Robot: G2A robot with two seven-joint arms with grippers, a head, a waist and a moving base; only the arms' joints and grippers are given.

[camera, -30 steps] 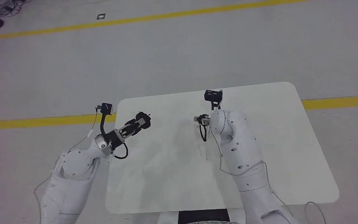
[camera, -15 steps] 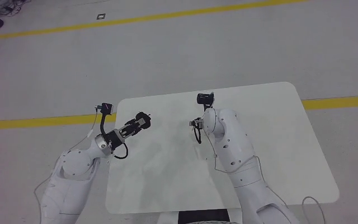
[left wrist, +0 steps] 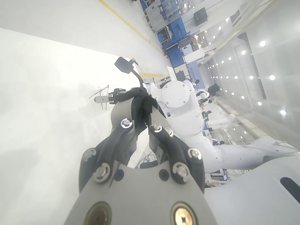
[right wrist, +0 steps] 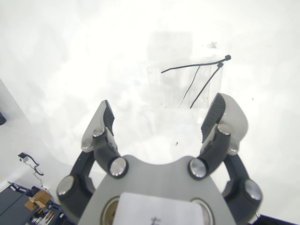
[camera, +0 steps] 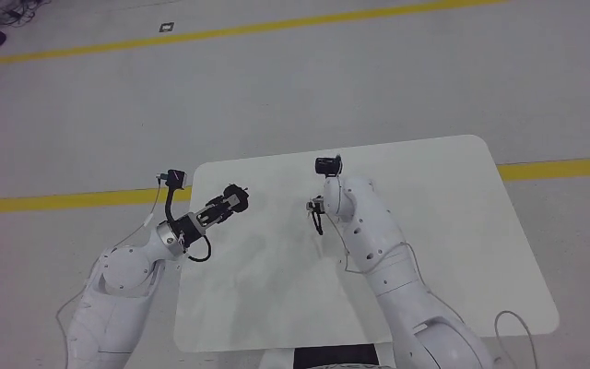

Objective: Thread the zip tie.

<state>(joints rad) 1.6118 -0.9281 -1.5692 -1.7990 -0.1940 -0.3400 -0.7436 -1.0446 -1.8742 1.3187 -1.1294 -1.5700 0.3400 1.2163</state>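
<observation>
no readable text anywhere. the white label point(right wrist: 154, 211) on the base of the right gripper point(right wrist: 161, 111) has a dark mark cut off at the edge, can't read it. the small square floor marker point(camera: 167, 27) is too small to tell. the blue boards point(left wrist: 174, 54) in the far room carry blurred, unreadable print.
</observation>
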